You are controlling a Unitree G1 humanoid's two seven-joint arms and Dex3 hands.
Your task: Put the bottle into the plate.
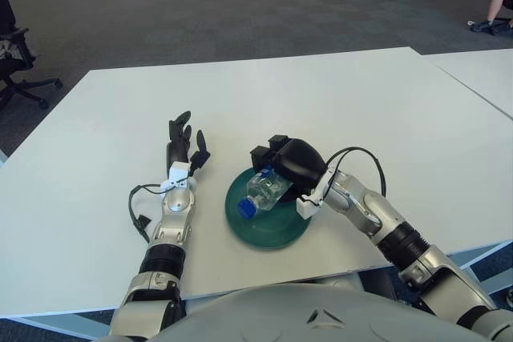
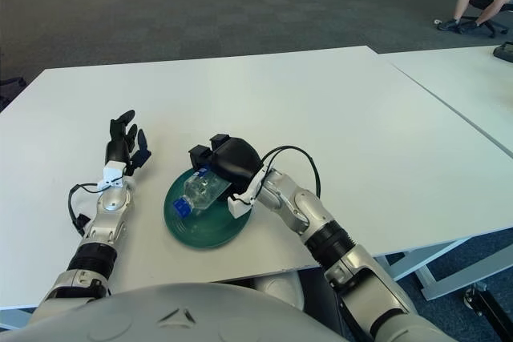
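Bottle [image 1: 264, 192] tilted over green plate [image 1: 271, 228], right hand [image 1: 288, 162] fingers around it

right hand [image 1: 282, 162] curled closed, left hand [image 1: 184, 143] flat, fingers extended

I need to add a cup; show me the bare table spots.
Bare: the table beyond the green plate and to the right of the right hand. Crowded: the plate, holding the bottle, and the narrow strip to the left hand.
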